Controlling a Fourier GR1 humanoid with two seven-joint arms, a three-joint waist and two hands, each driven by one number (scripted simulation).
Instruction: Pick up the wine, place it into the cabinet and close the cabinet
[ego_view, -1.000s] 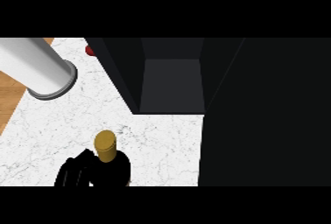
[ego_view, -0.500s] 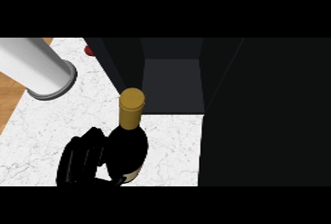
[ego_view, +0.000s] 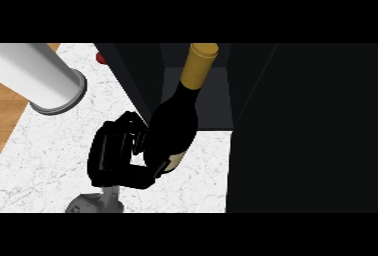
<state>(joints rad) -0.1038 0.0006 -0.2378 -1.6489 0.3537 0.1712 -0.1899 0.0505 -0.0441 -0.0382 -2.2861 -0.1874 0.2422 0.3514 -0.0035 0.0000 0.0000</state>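
We see one robot hand (ego_view: 118, 152) in the head view, coming up from the lower edge on a grey forearm at the left of the view. We cannot tell from this view alone whether it is the left or the right one. Its black fingers and thumb are curled round the lower body of the wine (ego_view: 175, 122), so it is gripping the bottle.

The wine is a dark bottle with a gold foil neck. It is tilted, base near the hand over the bench (ego_view: 44, 150), neck pointing away toward the far edge. The gold neck lies in front of the cabinet (ego_view: 303, 125) opening, the dark recess at the far middle of the bench. We cannot tell whether the bottle is already inside the opening or just in front of it.

The bench top is white marble. A grey cylinder (ego_view: 40, 75) stands at its far left corner, well apart from the hand. A small red thing (ego_view: 101, 57) shows at the far edge, just beside the cabinet's left wall. The cabinet's dark mass fills the right side.
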